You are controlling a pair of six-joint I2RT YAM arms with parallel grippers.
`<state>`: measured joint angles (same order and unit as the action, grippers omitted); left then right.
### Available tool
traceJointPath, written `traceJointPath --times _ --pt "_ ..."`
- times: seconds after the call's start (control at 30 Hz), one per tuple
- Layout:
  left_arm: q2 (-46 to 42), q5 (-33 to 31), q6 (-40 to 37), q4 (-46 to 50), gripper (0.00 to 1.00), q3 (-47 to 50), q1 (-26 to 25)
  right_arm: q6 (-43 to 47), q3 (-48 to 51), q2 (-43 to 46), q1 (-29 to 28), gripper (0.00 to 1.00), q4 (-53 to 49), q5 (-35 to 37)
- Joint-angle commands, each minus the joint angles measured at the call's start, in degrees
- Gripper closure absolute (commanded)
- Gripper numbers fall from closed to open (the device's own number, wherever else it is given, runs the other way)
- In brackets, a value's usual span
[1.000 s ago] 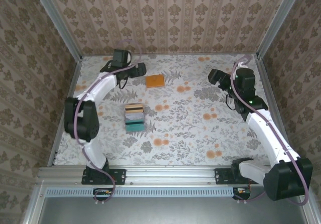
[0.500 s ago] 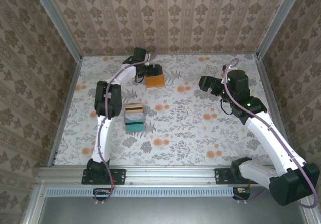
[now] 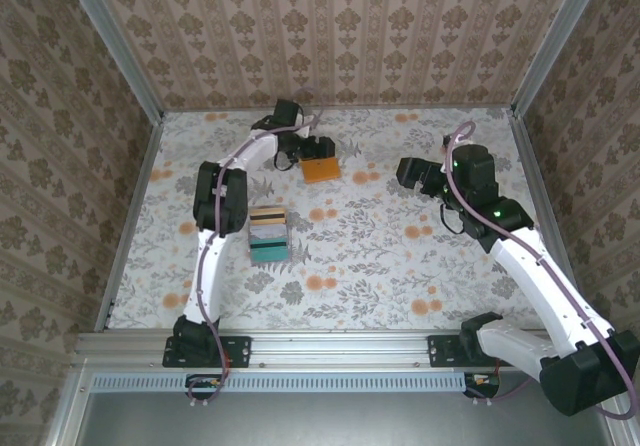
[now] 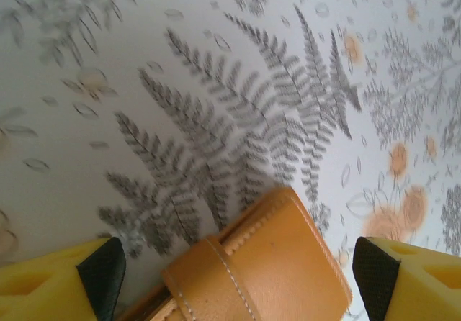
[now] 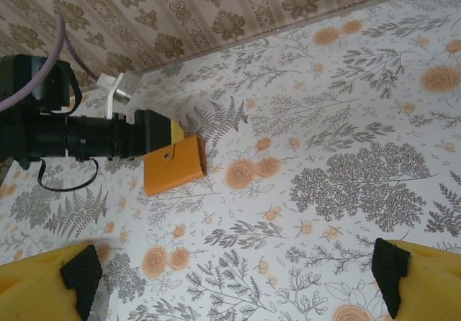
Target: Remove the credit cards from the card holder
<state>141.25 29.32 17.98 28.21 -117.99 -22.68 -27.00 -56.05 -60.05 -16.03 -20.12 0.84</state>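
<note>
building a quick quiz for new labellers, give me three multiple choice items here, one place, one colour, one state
1. Where is the card holder relative to the stack of cards? A farther from the arm bases; B nearer them; C on top of it
2. The card holder's colour? A teal; B orange-tan; C black
3. The right fingers are? A shut; B gripping a card; C wide apart, nothing between
Key: 1 A, top view shows it beyond the stack; 2 B, tan in both wrist views; 3 C, bare table between them.
</note>
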Motion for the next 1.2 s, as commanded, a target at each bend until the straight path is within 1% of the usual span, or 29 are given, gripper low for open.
traceJointPath --times 0.0,0.03,0.17,0.3,0.4,0.5,0.6,0.67,0.7,0.77,0.83,0.93,1.0,1.07,1.17 --pt "-4.51 4.54 1.00 1.44 0.14 7.78 -3.15 0.28 1.44 -0.15 -0.24 0.00 2.16 0.46" --pt "-5.86 4.51 2.03 0.03 0.14 10.33 -5.07 0.28 1.72 -0.20 -0.24 0.00 2.19 0.48" --pt "-11.75 2.73 5.56 -5.44 0.13 19.75 -9.32 0.87 2.18 -0.24 -0.23 0.00 1.61 0.75" --pt "-16.75 -1.49 10.32 -10.29 0.12 26.93 -13.34 1.66 2.43 -0.55 -0.23 0.00 1.18 1.40" --pt "-19.81 -6.10 13.87 -13.18 0.11 30.74 -15.46 1.57 2.23 -1.24 -0.27 0.00 1.03 1.32" --pt "-22.34 -12.34 15.42 -12.03 0.10 31.70 -16.79 1.38 1.91 -2.37 -0.24 0.00 0.86 0.86" --pt "-23.89 -20.36 13.89 -6.92 0.10 29.25 -18.62 0.84 2.28 -3.27 -0.25 0.00 1.42 0.70" --pt "-23.75 -26.47 12.76 -1.71 0.11 25.94 -20.01 0.31 2.89 -3.66 -0.23 0.00 1.82 0.83" --pt "-23.50 -28.36 12.82 -0.04 0.12 24.75 -20.48 0.05 3.11 -3.80 -0.23 0.00 1.94 0.89" --pt "-21.98 -31.36 14.23 4.65 0.17 21.22 -21.26 -0.26 3.76 -3.93 -0.23 0.01 2.13 1.39" --pt "-19.51 -33.41 15.48 9.36 0.22 16.85 -22.45 -0.21 4.07 -3.86 -0.21 0.00 1.94 2.69" --pt "-15.46 -37.47 17.12 16.46 0.34 9.26 -24.59 0.41 4.34 -3.37 0.04 0.00 1.47 4.83" --pt "-12.70 -40.04 18.47 20.52 0.40 4.29 -25.64 0.57 4.71 -2.82 0.36 0.00 1.53 5.73" --pt "-9.48 -41.20 19.81 24.13 0.45 -0.48 -26.34 0.30 5.35 -2.12 0.68 0.00 1.65 6.43" --pt "-4.99 -41.08 22.07 28.78 0.53 -7.36 -26.67 -0.35 6.38 -1.00 1.02 0.00 1.46 7.37"
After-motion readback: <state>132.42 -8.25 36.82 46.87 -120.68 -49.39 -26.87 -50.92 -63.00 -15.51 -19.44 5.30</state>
